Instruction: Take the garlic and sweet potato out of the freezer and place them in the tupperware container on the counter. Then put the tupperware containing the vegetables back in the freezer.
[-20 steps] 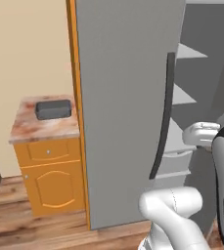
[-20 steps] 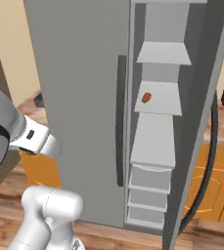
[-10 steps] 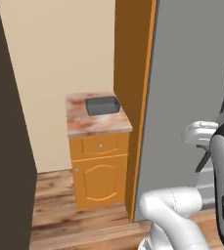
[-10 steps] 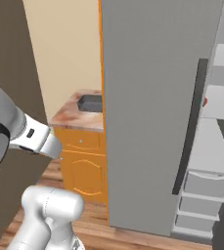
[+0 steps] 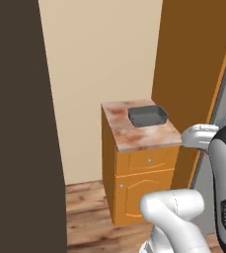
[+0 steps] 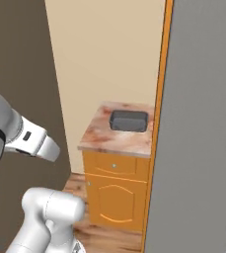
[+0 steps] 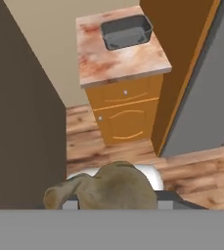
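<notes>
In the hand view my gripper is shut on the garlic, a tan-brown lumpy bulb that hides most of the fingers. The tupperware container is a dark grey tub, standing empty at the back of the counter, well ahead of and below the hand. The base views show the tupperware container on the marbled counter as well. The freezer shows as a flat grey door on the right. The sweet potato is out of view.
An orange wooden panel stands between the counter and the freezer. A dark brown wall closes in the left side. A beige wall lies behind the counter, and wooden floor lies in front of the cabinet.
The whole picture has swung from the freezer's door and shelves to the counter, so the camera has moved. The tub now sits near the middle. My gripper keeps its hold.
</notes>
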Tool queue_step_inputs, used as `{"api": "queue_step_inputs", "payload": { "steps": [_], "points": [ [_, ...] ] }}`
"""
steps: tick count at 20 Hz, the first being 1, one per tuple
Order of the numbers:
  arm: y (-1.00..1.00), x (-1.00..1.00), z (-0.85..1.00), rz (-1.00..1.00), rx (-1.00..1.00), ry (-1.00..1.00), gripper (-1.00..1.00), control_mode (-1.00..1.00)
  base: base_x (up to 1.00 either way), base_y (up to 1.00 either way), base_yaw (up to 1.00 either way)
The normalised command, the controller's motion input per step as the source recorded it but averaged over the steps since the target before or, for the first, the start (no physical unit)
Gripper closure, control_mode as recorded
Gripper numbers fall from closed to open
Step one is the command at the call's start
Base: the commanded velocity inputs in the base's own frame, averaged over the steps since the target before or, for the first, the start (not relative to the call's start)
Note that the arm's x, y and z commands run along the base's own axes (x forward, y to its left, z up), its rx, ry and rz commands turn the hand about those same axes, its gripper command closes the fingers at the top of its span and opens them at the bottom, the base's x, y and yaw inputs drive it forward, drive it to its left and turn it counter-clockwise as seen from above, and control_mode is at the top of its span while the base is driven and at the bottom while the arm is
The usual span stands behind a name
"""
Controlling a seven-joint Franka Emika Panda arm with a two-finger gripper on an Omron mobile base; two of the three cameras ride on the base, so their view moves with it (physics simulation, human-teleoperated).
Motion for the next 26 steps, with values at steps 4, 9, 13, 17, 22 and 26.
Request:
{"api": "queue_step_inputs", "payload": {
  "steps": [4,9,13,17,22,26],
  "points": [
    [0.00,0.00,0.00,0.00,0.00,0.00,1.00,1.00,1.00,0.17,-0.07],
    [0.00,0.00,0.00,0.00,0.00,0.00,1.00,1.00,1.00,0.01,-0.11],
    [0.00,0.73,-0.09,-0.09,0.00,0.13,1.00,-1.00,0.25,0.00,-0.03],
    [0.00,0.88,-0.24,-0.10,-0.01,0.15,1.00,-1.00,0.00,0.00,0.00],
    [-0.14,0.75,-0.47,-0.09,-0.03,0.12,1.00,-1.00,0.00,0.00,0.00],
    [-0.25,0.64,-0.63,-0.04,0.00,0.09,1.00,-1.00,0.00,0.00,0.00]
  ]
}}
